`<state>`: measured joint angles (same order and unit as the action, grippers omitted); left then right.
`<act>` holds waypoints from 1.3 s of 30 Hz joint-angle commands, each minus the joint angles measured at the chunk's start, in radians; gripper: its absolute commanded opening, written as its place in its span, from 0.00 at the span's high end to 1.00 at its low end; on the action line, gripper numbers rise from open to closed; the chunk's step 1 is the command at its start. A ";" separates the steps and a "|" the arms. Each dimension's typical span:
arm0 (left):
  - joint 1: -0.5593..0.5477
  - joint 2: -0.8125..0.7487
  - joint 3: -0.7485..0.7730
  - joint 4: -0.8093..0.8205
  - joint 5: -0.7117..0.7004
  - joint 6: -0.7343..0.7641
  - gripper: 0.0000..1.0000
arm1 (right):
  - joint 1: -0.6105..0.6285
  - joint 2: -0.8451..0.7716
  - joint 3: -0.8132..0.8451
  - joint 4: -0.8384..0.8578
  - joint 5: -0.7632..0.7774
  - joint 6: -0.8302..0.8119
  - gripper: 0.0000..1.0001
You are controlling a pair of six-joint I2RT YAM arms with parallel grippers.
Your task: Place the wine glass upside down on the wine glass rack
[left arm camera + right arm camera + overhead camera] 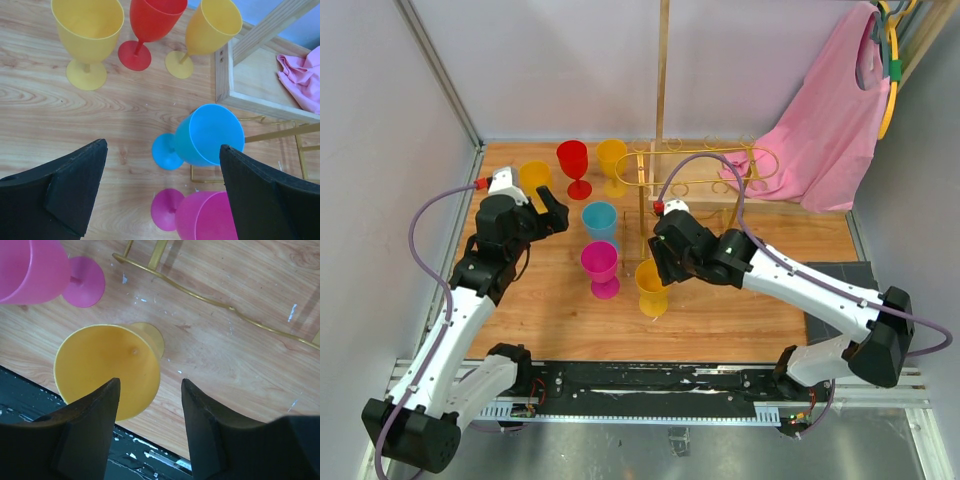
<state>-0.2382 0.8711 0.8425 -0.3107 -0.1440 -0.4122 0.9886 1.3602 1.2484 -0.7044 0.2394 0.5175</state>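
Several plastic wine glasses stand upright on the wooden table. The nearest is an orange-yellow glass [652, 285], also in the right wrist view [102, 367]. My right gripper [657, 258] [150, 381] is open just above it, with the rim's right edge between the fingers, untouched. The gold wire rack [705, 170] stands behind it at the back; its base wire shows in the right wrist view [200, 297]. My left gripper [552, 210] [163, 145] is open and empty to the left of the blue glass [212, 135] and the magenta glass [205, 215].
A yellow glass [535, 180], a red glass [574, 165] and another yellow glass [612, 160] stand at the back left. A tall wooden pole [663, 70] on a wooden base [250, 75] rises by the rack. A pink cloth [830, 110] hangs at the back right.
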 commanded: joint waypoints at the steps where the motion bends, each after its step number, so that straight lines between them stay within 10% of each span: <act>1: -0.003 -0.021 -0.009 -0.007 -0.016 0.009 0.01 | 0.036 0.010 0.007 0.009 0.035 0.025 0.47; 15: -0.004 -0.037 -0.016 -0.020 0.000 -0.013 0.01 | 0.072 -0.030 -0.119 0.029 0.065 0.074 0.54; 28: -0.003 -0.091 -0.027 -0.052 -0.001 -0.025 0.01 | 0.113 -0.061 -0.132 -0.007 0.113 0.114 0.95; 39: -0.004 -0.116 0.018 -0.071 -0.016 -0.018 0.01 | 0.231 -0.238 -0.015 -0.197 0.194 0.150 0.99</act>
<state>-0.2382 0.7727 0.8227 -0.3714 -0.1486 -0.4313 1.1481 1.2339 1.1412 -0.8066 0.3721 0.6434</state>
